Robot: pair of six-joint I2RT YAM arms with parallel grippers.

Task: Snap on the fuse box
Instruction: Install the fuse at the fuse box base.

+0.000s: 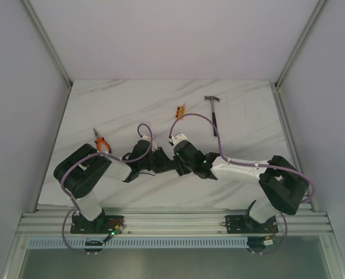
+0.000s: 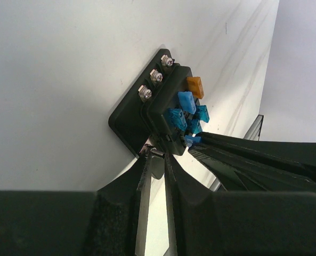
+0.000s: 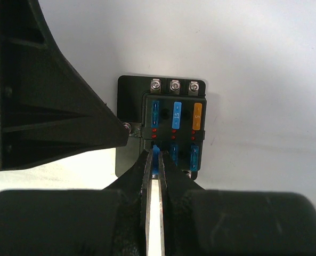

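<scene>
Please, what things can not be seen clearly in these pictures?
Top external: the fuse box is hidden under the left end effector and right end effector.
Right wrist: the right one covers most of the near-left blue fuse.
Left wrist: the left one hides the box's near corner.
Top external: orange item beside the hammer, too small to identify.

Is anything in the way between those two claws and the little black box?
Nothing visible. The left gripper pinches the fuse box at its edge; the right gripper pinches a blue fuse on it.
</scene>
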